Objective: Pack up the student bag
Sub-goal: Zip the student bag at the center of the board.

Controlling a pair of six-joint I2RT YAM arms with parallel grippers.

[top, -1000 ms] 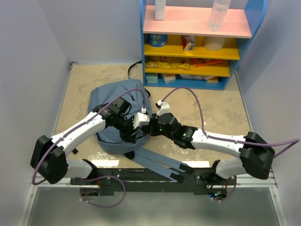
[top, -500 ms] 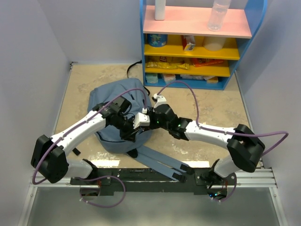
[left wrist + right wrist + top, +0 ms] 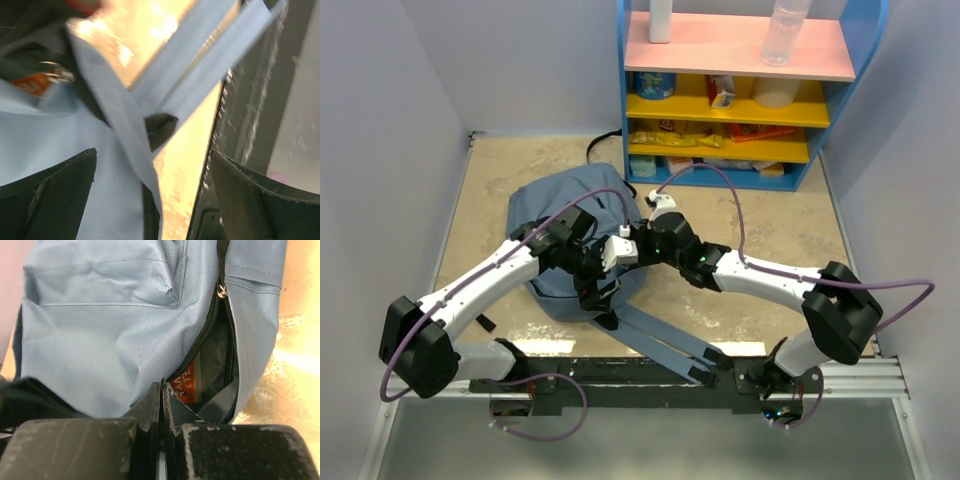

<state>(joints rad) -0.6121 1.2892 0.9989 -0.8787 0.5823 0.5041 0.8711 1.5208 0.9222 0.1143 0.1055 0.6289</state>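
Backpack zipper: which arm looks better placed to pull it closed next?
Probably the right. The right gripper, shut, points straight at the zipper opening of the student bag, the zip pull just ahead. The left gripper, open, hangs over the shoulder straps instead.

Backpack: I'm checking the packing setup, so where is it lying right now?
The backpack lies left of centre on the table in the top view, just in front of the blue shelf, its shoulder straps trailing toward the near edge.
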